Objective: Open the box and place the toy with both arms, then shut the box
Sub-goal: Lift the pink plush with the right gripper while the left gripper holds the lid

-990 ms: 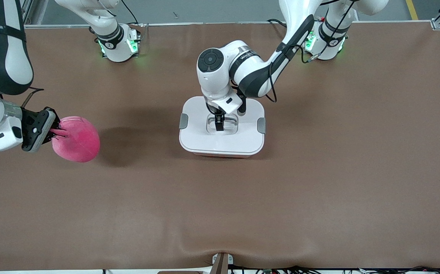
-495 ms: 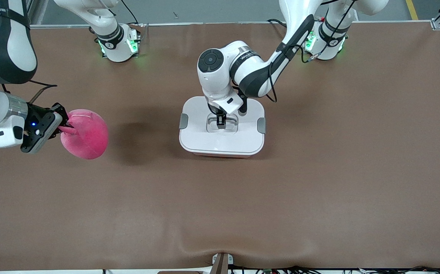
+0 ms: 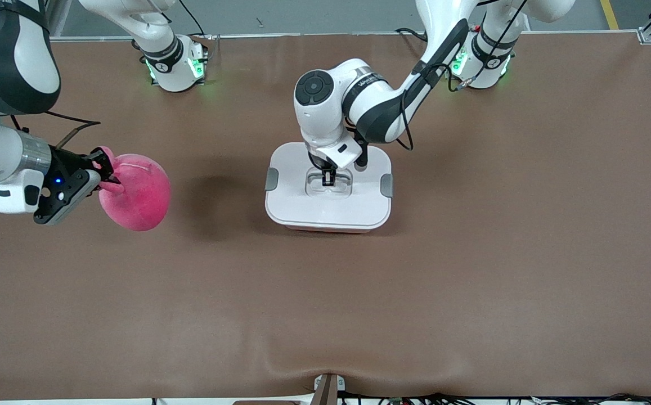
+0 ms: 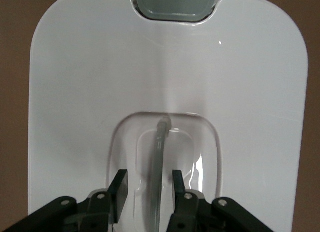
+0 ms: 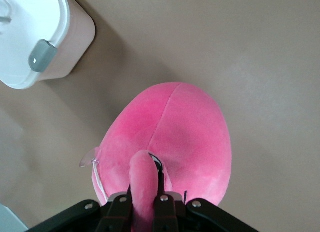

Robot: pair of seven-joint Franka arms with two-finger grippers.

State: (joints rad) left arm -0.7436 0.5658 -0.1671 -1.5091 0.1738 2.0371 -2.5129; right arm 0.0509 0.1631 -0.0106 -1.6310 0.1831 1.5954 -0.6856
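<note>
while the left gripper, partly open, straddles the handle on the box, pinch squarely before lifting; right gripper holds the toy beside the box.

Brown table w/ box mid-table.

White arms, black joint bands, dark cables.

Bench bare between toy and box. Box lid on; left hand sits in its recessed handle, blocking access from above. Right hand holds toy aloft.
</note>
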